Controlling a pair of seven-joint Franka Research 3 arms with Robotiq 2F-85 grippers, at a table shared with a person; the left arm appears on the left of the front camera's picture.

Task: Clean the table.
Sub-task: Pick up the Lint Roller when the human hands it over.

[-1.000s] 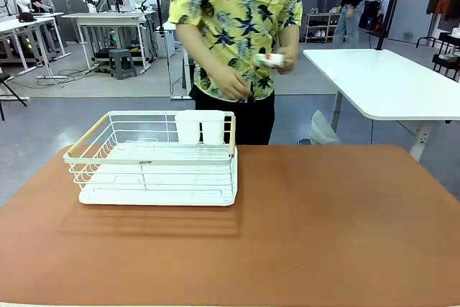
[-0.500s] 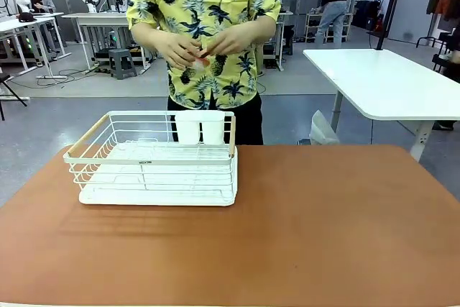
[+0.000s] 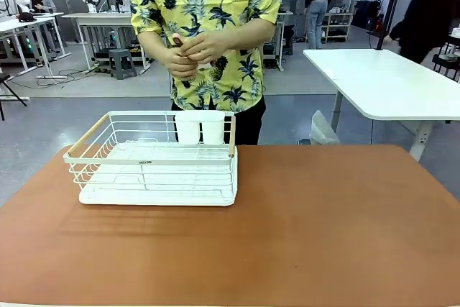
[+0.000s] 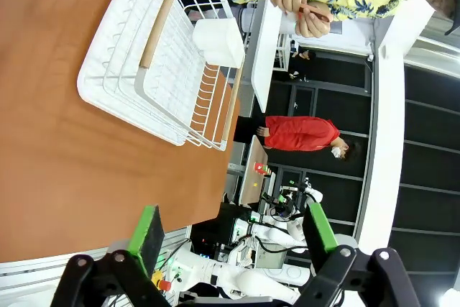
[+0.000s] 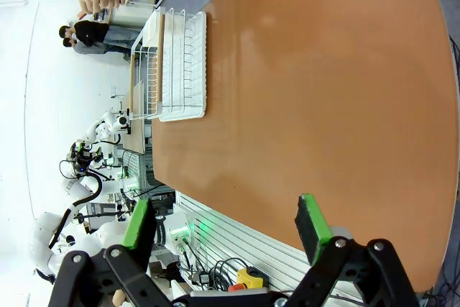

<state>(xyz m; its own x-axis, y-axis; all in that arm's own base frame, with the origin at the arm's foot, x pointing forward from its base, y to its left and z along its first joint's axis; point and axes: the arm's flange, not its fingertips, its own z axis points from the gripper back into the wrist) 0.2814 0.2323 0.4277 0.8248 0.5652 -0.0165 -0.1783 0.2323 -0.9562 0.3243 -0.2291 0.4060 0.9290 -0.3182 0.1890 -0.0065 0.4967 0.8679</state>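
The reddish-brown table (image 3: pixel 323 228) spans the front view, with a white wire dish rack (image 3: pixel 154 159) at its left rear. At the far edge stands a person in a yellow pineapple shirt, both hands (image 3: pixel 190 52) together at chest height around a small object I cannot identify. My left gripper (image 4: pixel 233 231) is open above the table's near edge, the rack (image 4: pixel 172 62) ahead of it. My right gripper (image 5: pixel 226 228) is open too, high over the bare table top (image 5: pixel 323 91), with the rack (image 5: pixel 176 66) farther off. Nothing sits between either pair of fingers.
Two white cups (image 3: pixel 201 127) stand in the rack's rear holder. A white-topped table (image 3: pixel 388 80) stands beyond the far right corner. Other people walk in the background.
The person has shifted left and brought both hands together in front of the chest. The rack and table stay as they were.
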